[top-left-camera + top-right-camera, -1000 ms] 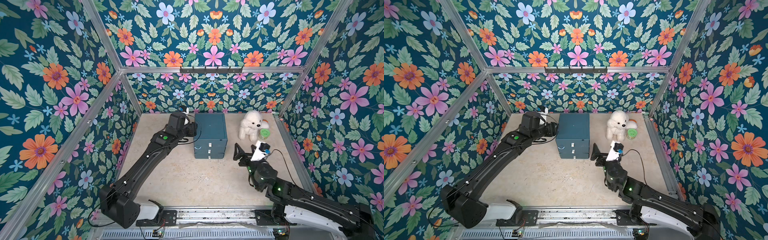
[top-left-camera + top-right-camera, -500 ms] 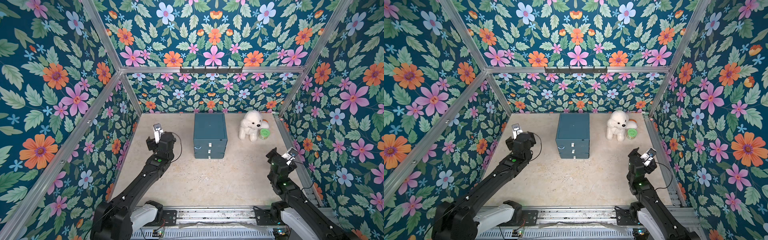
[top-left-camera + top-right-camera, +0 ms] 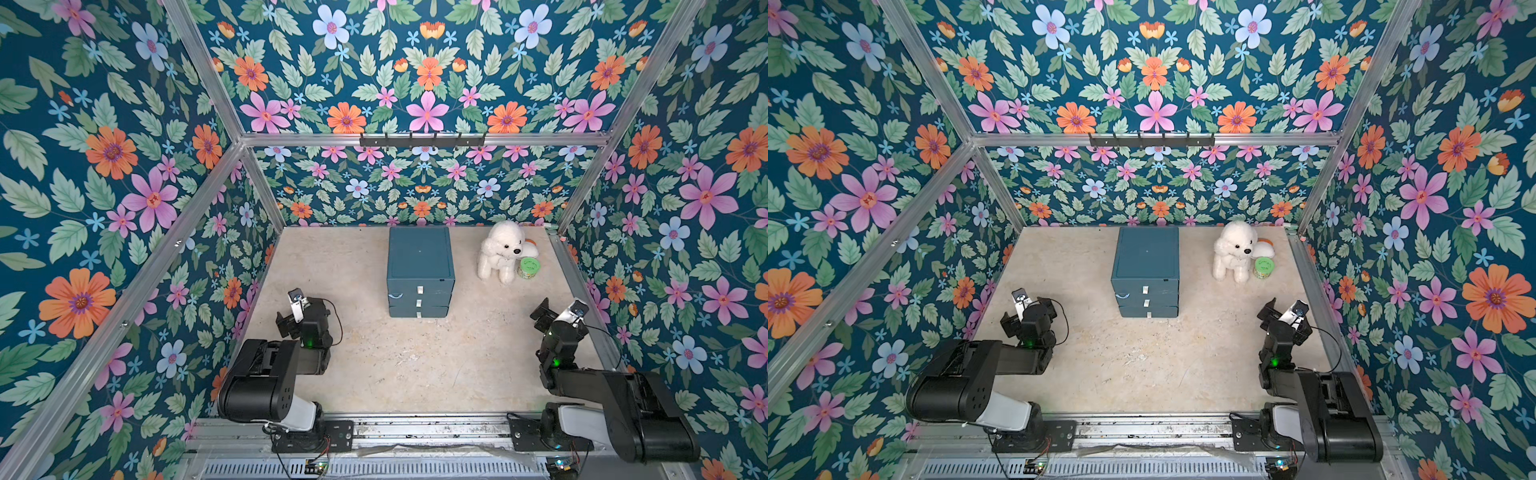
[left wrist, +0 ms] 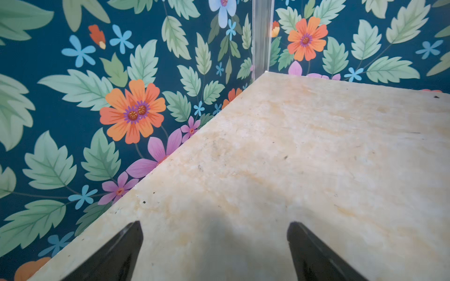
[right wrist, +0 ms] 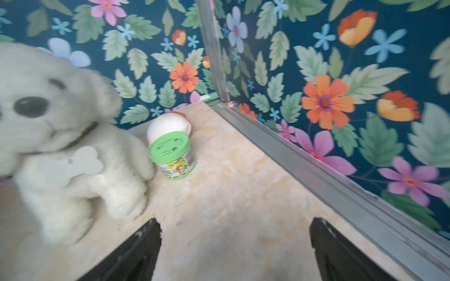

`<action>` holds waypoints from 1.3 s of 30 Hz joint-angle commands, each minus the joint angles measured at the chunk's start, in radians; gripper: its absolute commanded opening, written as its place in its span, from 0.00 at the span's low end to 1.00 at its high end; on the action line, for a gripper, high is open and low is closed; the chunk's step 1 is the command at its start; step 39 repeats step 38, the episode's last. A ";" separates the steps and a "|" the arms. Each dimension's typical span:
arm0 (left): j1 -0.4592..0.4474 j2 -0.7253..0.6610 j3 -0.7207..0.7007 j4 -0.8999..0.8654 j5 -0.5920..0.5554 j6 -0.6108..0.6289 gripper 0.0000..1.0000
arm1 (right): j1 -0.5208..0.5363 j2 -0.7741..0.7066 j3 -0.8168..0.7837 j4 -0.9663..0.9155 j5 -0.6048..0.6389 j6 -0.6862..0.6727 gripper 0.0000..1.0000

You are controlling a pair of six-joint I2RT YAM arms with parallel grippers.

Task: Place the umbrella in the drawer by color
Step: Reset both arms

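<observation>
Left wrist and right wrist views show the left gripper (image 4: 214, 227) and right gripper (image 5: 235, 222) withdrawn from the drawer unit (image 3: 419, 270), jaws wide with nothing between them; its drawers sit shut and the umbrella is in no view, presumably stowed, so the task looks finished.

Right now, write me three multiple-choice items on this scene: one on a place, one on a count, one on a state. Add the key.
1. Where does the green-lidded jar stand?
A. right beside the plush dog
B. in the far left corner
C. at the front edge

2. How many drawer fronts does the blue cabinet show?
A. two
B. three
C. five

3. The right gripper is:
A. shut on the jar
B. shut on the dog
C. open and empty

Key: 1 A, the jar sits by the dog's paw; 2 B, three fronts are stacked one above another; 3 C, its jaws stand apart with nothing between them.
</observation>
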 commanded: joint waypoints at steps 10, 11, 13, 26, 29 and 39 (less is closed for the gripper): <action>0.034 0.104 0.042 0.190 0.367 0.067 1.00 | -0.081 0.072 0.062 0.129 -0.346 -0.030 0.99; 0.034 0.113 0.037 0.226 0.363 0.072 1.00 | -0.077 0.093 0.050 0.191 -0.332 -0.028 0.99; 0.034 0.115 0.035 0.227 0.362 0.075 0.99 | -0.076 0.076 0.058 0.139 -0.338 -0.032 0.99; 0.034 0.113 0.035 0.225 0.364 0.073 0.99 | -0.068 0.085 0.059 0.157 -0.325 -0.037 0.99; 0.034 0.113 0.035 0.225 0.364 0.073 0.99 | -0.068 0.085 0.059 0.156 -0.324 -0.039 0.99; 0.034 0.114 0.034 0.225 0.364 0.073 0.99 | -0.045 0.087 0.076 0.125 -0.313 -0.065 0.99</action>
